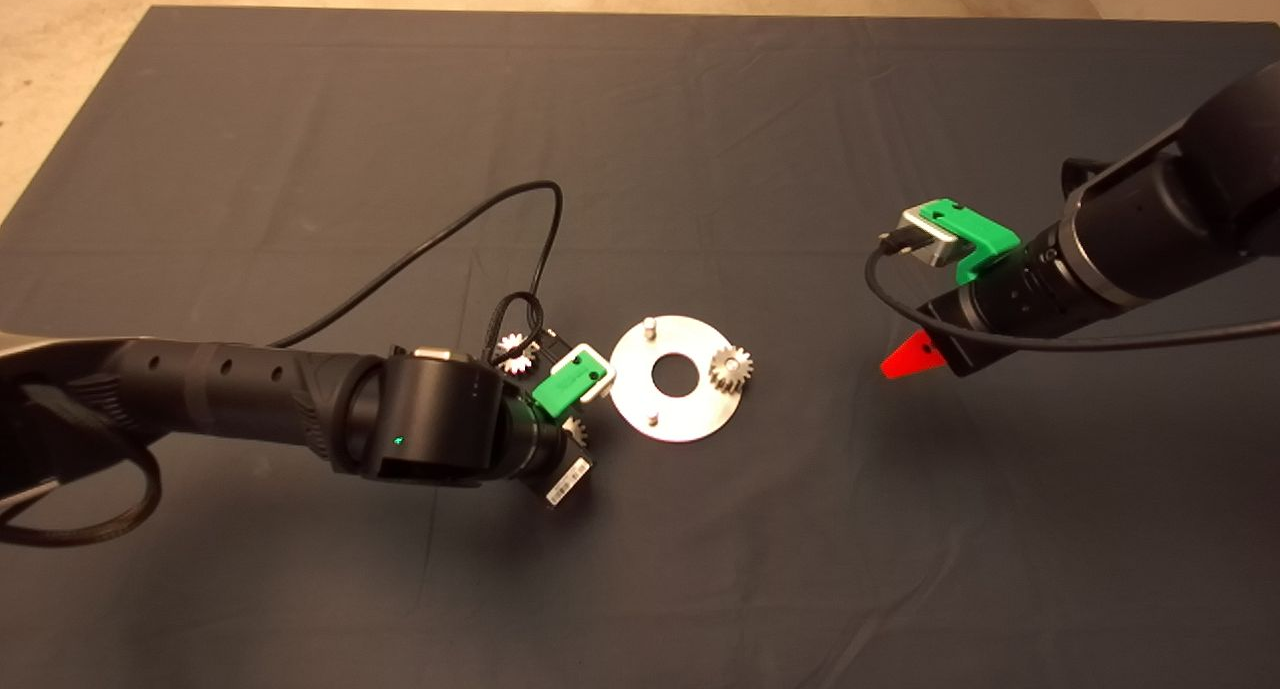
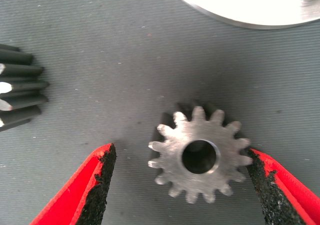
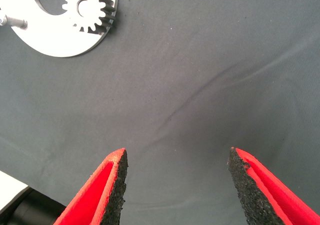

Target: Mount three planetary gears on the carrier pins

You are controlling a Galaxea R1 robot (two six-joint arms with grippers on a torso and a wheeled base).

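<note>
With its red fingers spread wide either side of a loose gear (image 2: 199,156), the left gripper (image 2: 180,185) hovers low over the mat (image 1: 300,149), just left of the carrier disc (image 1: 640,394). One gear (image 1: 732,369) already sits on the right-hand pin; two pins (image 1: 649,323) stand bare, so two installs remain. Another loose gear (image 1: 514,353) lies beside the left wrist. Only the left wrist view shows the straddle (overhead, the arm hides it). Out right, the right gripper (image 3: 175,185) waits part open and empty.
</note>
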